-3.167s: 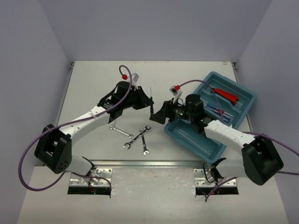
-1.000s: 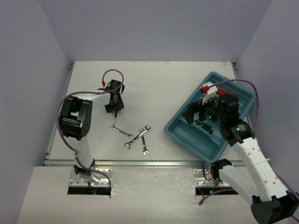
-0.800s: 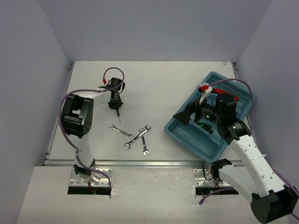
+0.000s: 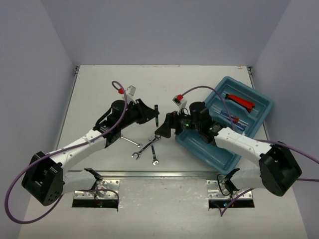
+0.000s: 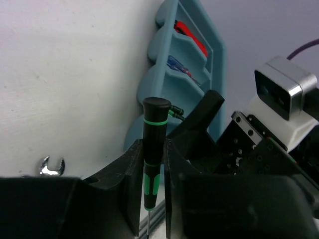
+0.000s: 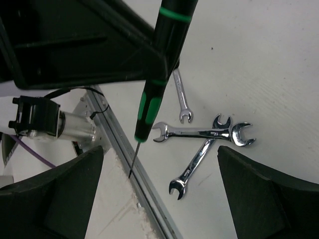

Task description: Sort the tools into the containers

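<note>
My left gripper (image 4: 152, 114) is shut on a thin black and green screwdriver (image 4: 156, 112) and holds it upright above the table's middle. The screwdriver sits between the jaws in the left wrist view (image 5: 153, 149). My right gripper (image 4: 166, 130) is open and empty, just right of the screwdriver and level with it. In the right wrist view the screwdriver (image 6: 158, 74) hangs in front of its spread fingers (image 6: 75, 189). Three silver wrenches (image 4: 146, 146) lie on the table below both grippers and also show in the right wrist view (image 6: 202, 133). The teal tray (image 4: 209, 149) lies at the right.
The tray holds a red-handled tool (image 4: 240, 102) and blue-handled screwdrivers (image 4: 230, 118) in its far compartments. A metal rail (image 4: 159, 174) runs along the table's near edge. Grey walls close off the left, right and back.
My left gripper has moved from the far left to the table's middle with the screwdriver. My right gripper has moved left, off the tray, to face it.
</note>
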{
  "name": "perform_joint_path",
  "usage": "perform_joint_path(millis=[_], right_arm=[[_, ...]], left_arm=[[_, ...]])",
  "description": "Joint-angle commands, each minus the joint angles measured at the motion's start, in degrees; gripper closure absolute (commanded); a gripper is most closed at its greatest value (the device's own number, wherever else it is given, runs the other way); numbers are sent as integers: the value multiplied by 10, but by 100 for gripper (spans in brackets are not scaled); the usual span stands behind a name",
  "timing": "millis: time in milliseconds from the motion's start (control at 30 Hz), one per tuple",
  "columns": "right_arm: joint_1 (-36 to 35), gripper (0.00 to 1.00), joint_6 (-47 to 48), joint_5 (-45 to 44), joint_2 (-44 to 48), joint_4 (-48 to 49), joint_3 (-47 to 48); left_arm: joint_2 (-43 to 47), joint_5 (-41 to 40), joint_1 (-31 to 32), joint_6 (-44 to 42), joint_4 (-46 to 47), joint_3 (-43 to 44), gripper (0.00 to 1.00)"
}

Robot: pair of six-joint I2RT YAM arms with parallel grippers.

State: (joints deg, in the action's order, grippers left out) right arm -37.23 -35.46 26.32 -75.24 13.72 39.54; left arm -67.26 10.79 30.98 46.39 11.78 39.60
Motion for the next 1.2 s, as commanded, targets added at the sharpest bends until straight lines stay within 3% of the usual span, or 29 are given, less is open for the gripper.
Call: perform_joint_path(millis=[0, 67, 133, 233, 300, 367, 400, 433, 533, 600, 633, 700, 867, 1000, 1067, 1133, 1167], right_arm=[[-3, 12, -21, -40, -5, 55, 31], [-3, 23, -20, -48, -7, 58, 33], [-2, 52, -18, -60, -13, 56, 36], [-2, 77, -7, -63, -24, 35, 43], [-3, 99, 0, -79, -20, 24, 41], [-3, 100, 23, -91, -8, 7, 38], [-2, 100, 49, -107, -3, -26, 42], [-2, 100, 73, -137, 5, -74, 53], [1, 100, 198, -306, 31, -208, 84], [12, 100, 321, -397, 39, -327, 104], [15, 100, 365, -457, 44, -369, 105], [34, 100, 409, -489, 60, -398, 101], [138, 100, 525, -506, 62, -407, 84], [166, 96, 555, -514, 12, -417, 75], [170, 87, 546, -532, 6, -417, 68], [171, 57, 531, -546, 4, -416, 66], [171, 52, 516, -558, 3, -425, 75]], left_arm=[[11, 14, 43, 57, 86, -14, 100], [7, 27, 50, 63, 98, -15, 100], [4, 41, 57, 81, 132, -27, 100], [7, 43, 60, 88, 143, -30, 100], [9, 31, 59, 84, 129, -23, 95], [10, 20, 60, 64, 89, -11, 66], [10, 1, 60, 40, 63, 9, 23], [6, -27, 60, 20, 16, 40, 1], [-8, -188, 59, -45, -225, 155, 0], [-2, -280, 57, -70, -339, 183, 0], [9, -324, 55, -80, -353, 184, 0], [37, -348, 48, -93, -364, 172, 0], [62, -327, 35, -127, -370, 126, 0], [44, -346, 30, -134, -427, 125, 0], [42, -361, 30, -126, -447, 132, 0], [47, -368, 30, -120, -479, 138, 0], [57, -367, 30, -120, -488, 142, 0]])
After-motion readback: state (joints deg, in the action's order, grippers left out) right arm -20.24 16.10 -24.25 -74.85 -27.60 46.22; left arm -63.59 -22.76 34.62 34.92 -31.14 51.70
